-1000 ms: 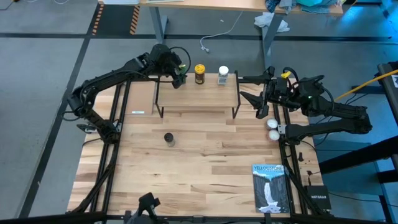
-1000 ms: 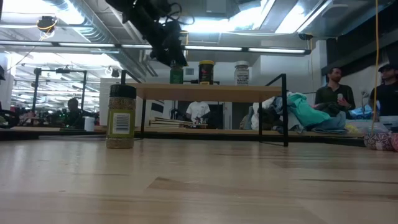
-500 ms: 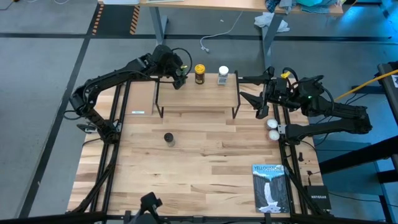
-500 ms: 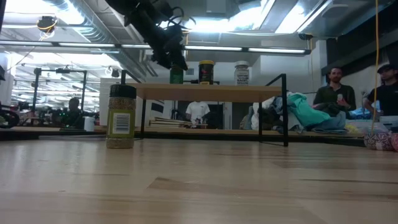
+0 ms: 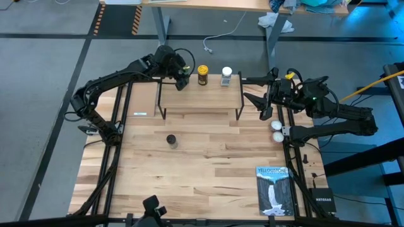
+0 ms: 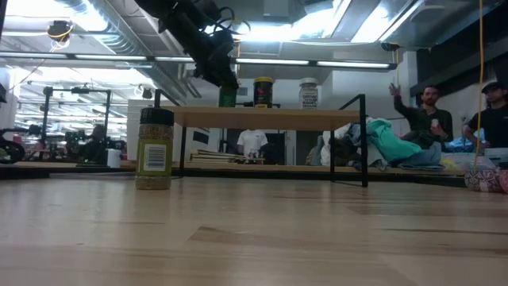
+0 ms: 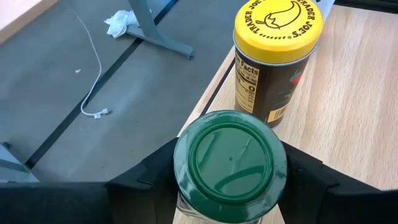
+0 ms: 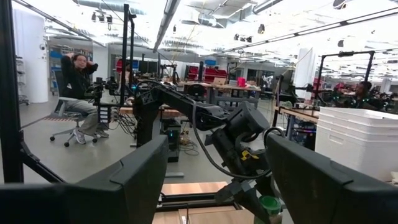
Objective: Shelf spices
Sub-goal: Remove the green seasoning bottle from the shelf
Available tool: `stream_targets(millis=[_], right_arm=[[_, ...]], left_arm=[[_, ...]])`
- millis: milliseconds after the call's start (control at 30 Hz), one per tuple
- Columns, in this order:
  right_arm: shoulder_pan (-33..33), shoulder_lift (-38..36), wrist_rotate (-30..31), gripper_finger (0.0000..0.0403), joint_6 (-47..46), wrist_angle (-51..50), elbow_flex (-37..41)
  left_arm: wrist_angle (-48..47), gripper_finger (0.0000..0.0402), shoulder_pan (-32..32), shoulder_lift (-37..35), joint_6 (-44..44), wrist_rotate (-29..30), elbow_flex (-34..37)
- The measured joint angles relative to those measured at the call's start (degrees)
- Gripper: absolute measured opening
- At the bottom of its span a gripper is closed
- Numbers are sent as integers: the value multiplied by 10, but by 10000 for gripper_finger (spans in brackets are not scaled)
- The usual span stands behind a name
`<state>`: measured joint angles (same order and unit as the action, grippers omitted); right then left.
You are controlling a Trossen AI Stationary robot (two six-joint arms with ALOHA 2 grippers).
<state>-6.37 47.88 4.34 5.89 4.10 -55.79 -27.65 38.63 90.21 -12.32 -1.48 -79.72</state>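
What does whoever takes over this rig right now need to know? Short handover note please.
Left gripper: at the shelf's left end, fingers around the green jar standing there; grip not confirmed.
Right gripper: open, waiting off the shelf's right end.
Green jar, yellow-lidded amber jar and white-lidded jar stand on the shelf.
Dark-lidded jar is on the tabletop in front of the shelf.

Left gripper (image 7: pixel 230 180) around the green jar, right gripper (image 5: pixel 264 96) waiting, open
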Motion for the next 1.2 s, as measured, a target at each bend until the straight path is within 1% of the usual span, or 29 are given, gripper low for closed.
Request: stream_targets(millis=[167, 333, 567, 700, 933, 1200], right_arm=[[0, 0, 0, 277, 0, -2, 0], [0, 0, 0, 277, 0, -9, 0], [0, 0, 0, 277, 0, -8, 0], [0, 0, -1, 277, 0, -8, 0], [0, 0, -1, 277, 0, -8, 0], [0, 0, -1, 277, 0, -8, 0]], left_arm=[[-10, 193, -9, -10, 2, 3, 1], [-19, 193, -23, -37, 1, 2, 2], [-55, 193, -57, -71, 1, 1, 1], [-72, 193, -86, -89, 6, -15, 1], [-89, 193, -153, -96, 7, -52, 1], [-105, 193, -235, -96, -1, -54, 1]])
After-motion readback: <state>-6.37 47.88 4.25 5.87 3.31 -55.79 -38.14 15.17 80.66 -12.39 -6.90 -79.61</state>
